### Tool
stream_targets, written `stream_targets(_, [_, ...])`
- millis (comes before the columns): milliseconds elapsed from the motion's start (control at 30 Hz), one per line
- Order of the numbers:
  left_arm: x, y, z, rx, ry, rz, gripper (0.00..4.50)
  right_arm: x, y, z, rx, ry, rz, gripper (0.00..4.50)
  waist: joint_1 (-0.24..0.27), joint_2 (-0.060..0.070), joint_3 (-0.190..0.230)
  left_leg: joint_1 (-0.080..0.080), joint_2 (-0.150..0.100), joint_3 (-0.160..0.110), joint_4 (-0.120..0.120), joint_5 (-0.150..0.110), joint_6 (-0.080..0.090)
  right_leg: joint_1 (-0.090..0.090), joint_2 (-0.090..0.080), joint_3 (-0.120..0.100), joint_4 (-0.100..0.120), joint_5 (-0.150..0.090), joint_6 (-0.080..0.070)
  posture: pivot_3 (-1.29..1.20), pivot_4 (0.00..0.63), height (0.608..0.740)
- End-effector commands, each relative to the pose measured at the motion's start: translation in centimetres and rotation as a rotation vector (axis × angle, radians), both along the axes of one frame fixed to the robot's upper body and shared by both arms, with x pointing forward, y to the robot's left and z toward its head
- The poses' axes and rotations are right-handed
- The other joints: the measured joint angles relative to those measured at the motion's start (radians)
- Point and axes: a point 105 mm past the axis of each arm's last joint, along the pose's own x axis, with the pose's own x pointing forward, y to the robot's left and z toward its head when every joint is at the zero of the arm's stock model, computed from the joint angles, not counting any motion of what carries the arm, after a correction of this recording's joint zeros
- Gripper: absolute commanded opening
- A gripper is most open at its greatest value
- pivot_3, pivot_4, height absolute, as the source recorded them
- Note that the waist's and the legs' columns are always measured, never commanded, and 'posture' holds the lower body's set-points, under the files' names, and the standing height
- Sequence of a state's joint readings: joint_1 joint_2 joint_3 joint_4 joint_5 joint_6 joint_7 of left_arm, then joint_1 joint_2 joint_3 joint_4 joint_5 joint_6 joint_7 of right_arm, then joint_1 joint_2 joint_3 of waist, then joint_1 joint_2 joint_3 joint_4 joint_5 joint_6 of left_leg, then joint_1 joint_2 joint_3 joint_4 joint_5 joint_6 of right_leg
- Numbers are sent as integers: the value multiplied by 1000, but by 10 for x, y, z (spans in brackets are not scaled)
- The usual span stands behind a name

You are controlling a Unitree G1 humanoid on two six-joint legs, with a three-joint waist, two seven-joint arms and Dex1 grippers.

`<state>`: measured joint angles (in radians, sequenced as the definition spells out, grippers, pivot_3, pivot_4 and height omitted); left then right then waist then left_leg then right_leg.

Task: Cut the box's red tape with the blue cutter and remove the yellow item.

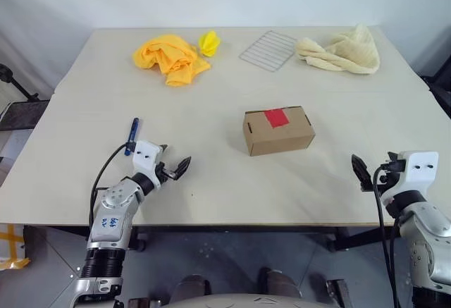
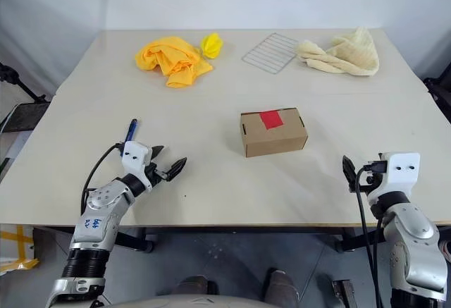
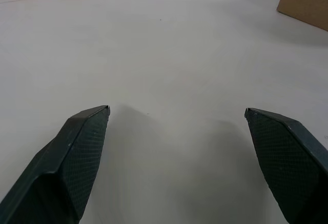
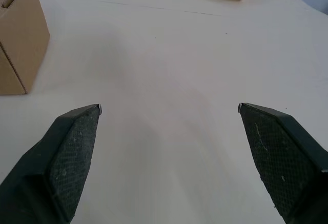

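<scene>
The brown box (image 1: 278, 133) sits shut near the table's middle, with the red tape (image 1: 276, 117) whole across its top seam. The blue cutter (image 1: 132, 136) lies on the table at the left, just beyond my left gripper (image 1: 173, 158). That gripper hovers low over the table, open and holding nothing, left of the box (image 3: 307, 1). At the front right my right gripper (image 1: 368, 171) is open and holding nothing too, with the box (image 4: 18, 34) off to its left. The yellow item is in plain view.
Along the back of the table (image 1: 211, 195) lie an orange cloth (image 1: 171, 58), a small crumpled yellow piece (image 1: 208, 42), a wire rack (image 1: 268, 50) and a cream towel (image 1: 342, 52). Both grippers are close to the table's front edge.
</scene>
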<state>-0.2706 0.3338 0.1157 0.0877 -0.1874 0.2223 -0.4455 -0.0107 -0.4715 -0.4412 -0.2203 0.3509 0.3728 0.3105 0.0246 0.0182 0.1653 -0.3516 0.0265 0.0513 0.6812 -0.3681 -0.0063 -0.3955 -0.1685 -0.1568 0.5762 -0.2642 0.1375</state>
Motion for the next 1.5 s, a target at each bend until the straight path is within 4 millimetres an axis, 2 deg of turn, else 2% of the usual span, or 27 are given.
stream_targets(33, [3,2,0,14,-18,30,4480,0,-3,10,-31,-32,-9,4500,0,0,0,0,0,0,0,0,0,0,0,0,0,0,0,0,150,740])
stream_targets(200, [0,-7,-9,5,49,-12,4480,-1,-4,11,-25,-35,-14,4500,1,0,0,0,0,0,0,0,0,0,0,0,0,0,0,0,150,740])
stream_targets(400, [8,-2,-14,14,88,60,4480,1,-10,16,-13,-32,-64,4500,3,0,0,0,0,0,1,0,0,0,0,0,1,0,0,0,150,740])
stream_targets(567, [5,-20,-10,32,59,-42,4480,9,-7,13,-73,30,-83,4500,2,0,0,1,0,0,1,0,0,0,0,1,2,0,0,0,150,740])
stream_targets(667, [7,-21,-12,0,74,-22,3903,12,-4,15,-42,17,-54,3877,3,0,0,1,0,0,1,0,0,0,0,1,2,0,0,0,150,740])
stream_targets(733, [9,-26,-11,-7,71,-24,3328,16,0,16,-45,14,-30,3254,4,0,0,0,0,0,1,0,0,0,0,0,2,0,0,0,150,740])
stream_targets(933, [12,-40,-8,-31,65,-68,1444,31,2,19,-44,2,2,1094,3,0,0,0,0,0,2,0,0,0,0,0,2,0,0,0,150,740])
stream_targets(1033, [16,-55,-4,-45,56,-109,566,52,4,14,-17,38,14,112,2,0,0,1,0,0,3,1,0,1,0,1,3,0,0,0,150,740])
stream_targets(1100, [18,-63,-3,-54,56,-131,17,67,7,16,-1,33,23,0,2,0,0,0,0,0,3,1,0,1,0,0,3,1,-1,0,150,740])
stream_targets(1200, [20,-77,-3,-62,54,-169,17,89,11,19,31,22,34,0,1,0,0,0,0,0,3,1,0,1,0,0,3,1,-1,0,150,740])
stream_targets(1333, [24,-91,0,-81,48,-185,17,106,17,19,53,35,60,0,2,0,0,0,0,0,3,2,-1,0,0,0,2,1,0,0,150,740])
stream_targets(1500, [31,-113,2,-118,43,-167,17,130,43,15,181,86,150,0,0,0,0,0,0,1,3,2,-1,1,0,0,2,1,0,0,150,740])
